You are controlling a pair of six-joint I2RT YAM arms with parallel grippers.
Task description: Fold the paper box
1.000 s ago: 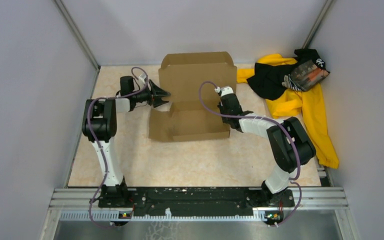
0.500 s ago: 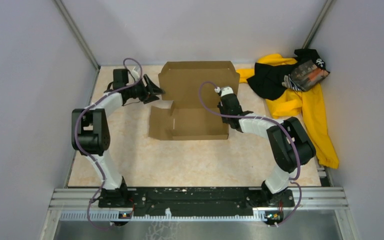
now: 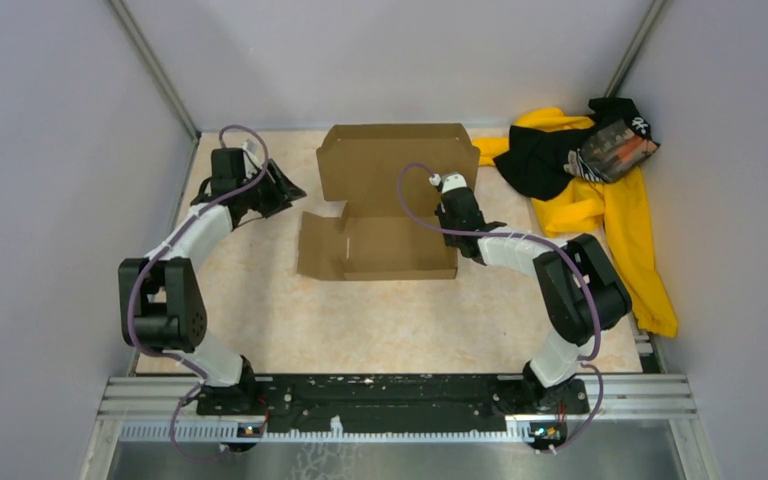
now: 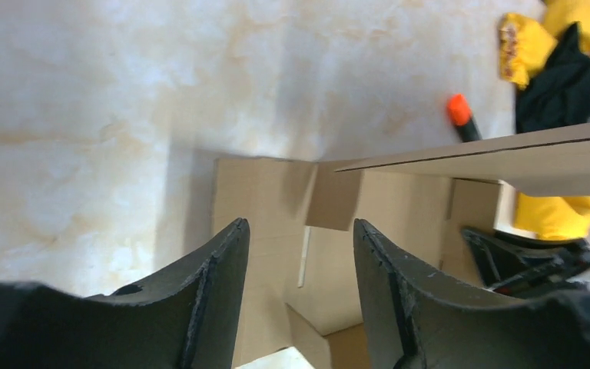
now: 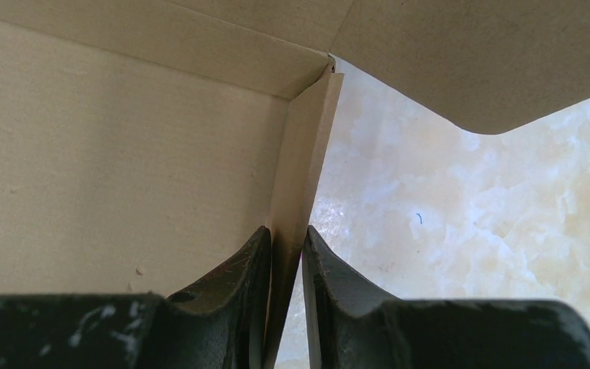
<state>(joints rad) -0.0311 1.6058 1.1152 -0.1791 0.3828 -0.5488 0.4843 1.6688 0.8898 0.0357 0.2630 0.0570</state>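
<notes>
Box [image 3: 380, 250] sits mid-bench, toward the far side. Its long axis runs left to right.

Back panel [image 3: 395, 165] stands upright along the far edge, its face turned to the near side. The base lies flat in front of it, open upward. Left flap [image 3: 318, 245] lies flat on the bench [image 3: 360, 320] and sticks out to the left, with a slit showing beside it. Right wall [image 5: 299, 177] stands upright at the right end, meeting the far wall at a corner.

Right gripper [image 3: 450, 205] is at the box's right end and is clamped on that right wall. In the wrist view both fingers press the thin cardboard, one on the inside face and one on the outside.

Left gripper [image 3: 282, 188] is off the box's far-left corner, apart from the cardboard and pointing right. Its fingers are spread with nothing between them. Its wrist view looks over the flat left flap.

Yellow-and-black clothes [image 3: 600, 170] are heaped in the far-right corner, their yellow edge just beside the back panel's right end; I cannot tell whether they touch.

Orange-tipped dark stick [image 4: 459, 114] lies on the bench beyond the box, near the clothes.
</notes>
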